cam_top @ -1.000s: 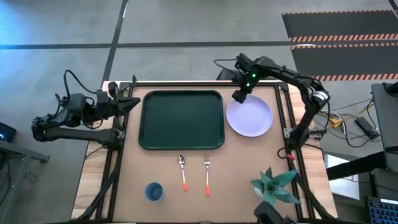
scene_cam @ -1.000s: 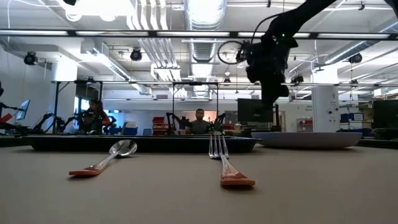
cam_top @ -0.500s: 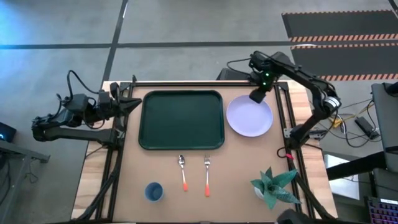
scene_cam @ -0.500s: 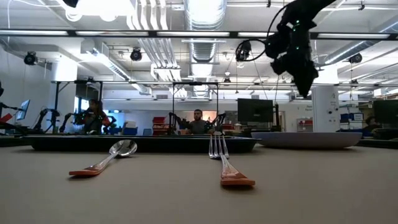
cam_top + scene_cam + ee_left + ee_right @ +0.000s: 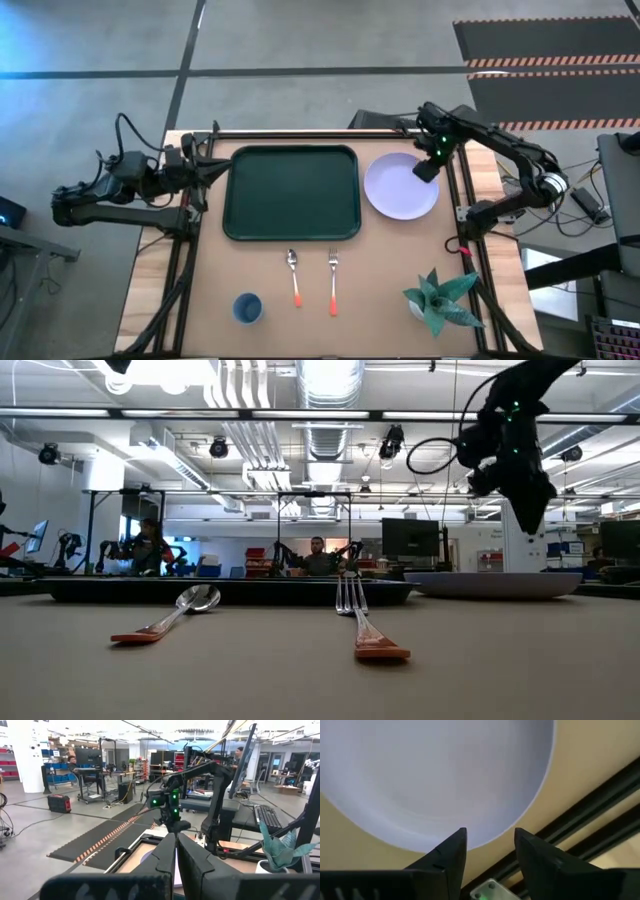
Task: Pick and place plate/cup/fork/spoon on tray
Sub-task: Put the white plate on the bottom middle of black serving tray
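Dark green tray (image 5: 291, 193), pale lavender plate (image 5: 400, 188), blue cup (image 5: 247, 307), orange-red-handled spoon (image 5: 294, 276) and fork (image 5: 333, 281)

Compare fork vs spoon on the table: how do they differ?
Head: the fork ends in silver tines, the spoon in a silver oval bowl. Position: from above, the spoon lies on the left, the fork on the right, apart. Shared: orange-red handles, roughly parallel, heads toward the tray, both off it and ungripped.

The dark green rectangular tray (image 5: 291, 193) lies empty; round pale lavender plate (image 5: 400, 187) right of it; orange-handled spoon (image 5: 294, 275), fork (image 5: 333, 280) and blue cup (image 5: 247, 307) nearer.
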You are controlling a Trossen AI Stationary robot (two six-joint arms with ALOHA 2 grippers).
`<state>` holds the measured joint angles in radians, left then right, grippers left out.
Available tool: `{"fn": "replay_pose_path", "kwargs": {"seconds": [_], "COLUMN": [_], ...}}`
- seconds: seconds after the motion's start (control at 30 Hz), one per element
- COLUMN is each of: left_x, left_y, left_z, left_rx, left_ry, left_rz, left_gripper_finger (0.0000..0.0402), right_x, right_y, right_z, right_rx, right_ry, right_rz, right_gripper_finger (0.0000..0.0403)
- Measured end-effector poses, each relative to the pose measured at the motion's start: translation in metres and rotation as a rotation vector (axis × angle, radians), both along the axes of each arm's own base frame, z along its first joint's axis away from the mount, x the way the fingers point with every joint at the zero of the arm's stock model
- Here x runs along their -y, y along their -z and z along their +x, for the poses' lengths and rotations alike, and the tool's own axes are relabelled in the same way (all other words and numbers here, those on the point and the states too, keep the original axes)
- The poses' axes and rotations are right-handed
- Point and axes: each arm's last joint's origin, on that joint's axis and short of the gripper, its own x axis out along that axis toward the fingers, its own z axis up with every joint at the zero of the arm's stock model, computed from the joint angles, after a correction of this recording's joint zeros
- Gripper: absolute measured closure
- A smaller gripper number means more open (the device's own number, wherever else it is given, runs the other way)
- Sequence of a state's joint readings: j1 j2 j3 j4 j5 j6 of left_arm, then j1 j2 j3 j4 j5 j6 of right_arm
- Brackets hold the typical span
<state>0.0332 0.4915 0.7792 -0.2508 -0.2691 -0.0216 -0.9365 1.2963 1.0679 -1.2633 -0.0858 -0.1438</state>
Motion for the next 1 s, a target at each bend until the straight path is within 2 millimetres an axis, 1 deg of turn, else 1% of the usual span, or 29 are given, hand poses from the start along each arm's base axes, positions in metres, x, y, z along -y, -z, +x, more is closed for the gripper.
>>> {"fn": "replay_pose_path", "kwargs": {"seconds": [0.2, 0.37, 0.57, 0.83, 1.0], "left_x": [0.000, 0.000, 0.000, 0.000, 0.000], "left_y": [-0.001, 0.000, 0.000, 0.000, 0.000], "left_z": [0.000, 0.002, 0.005, 0.005, 0.004], "left_rx": [0.005, 0.006, -0.002, -0.002, -0.002], "left_ry": [0.000, 0.001, 0.001, 0.001, 0.001], "left_rz": [-0.002, -0.025, -0.027, -0.026, -0.025], "left_gripper_finger": [0.0401, 0.0401, 0.0401, 0.0401, 0.0401], "right_x": [-0.008, -0.003, 0.010, 0.011, 0.017], "right_y": [0.029, 0.045, 0.053, 0.057, 0.057], "right_z": [-0.006, -0.010, -0.013, -0.012, -0.008], "right_rx": [-0.031, -0.048, -0.035, -0.032, 0.007], "right_ry": [0.014, 0.039, 0.068, 0.065, 0.182], "right_rz": [0.040, 0.064, 0.050, 0.047, -0.014], "right_gripper_finger": [0.0243, 0.0242, 0.0242, 0.0242, 0.0241]}}
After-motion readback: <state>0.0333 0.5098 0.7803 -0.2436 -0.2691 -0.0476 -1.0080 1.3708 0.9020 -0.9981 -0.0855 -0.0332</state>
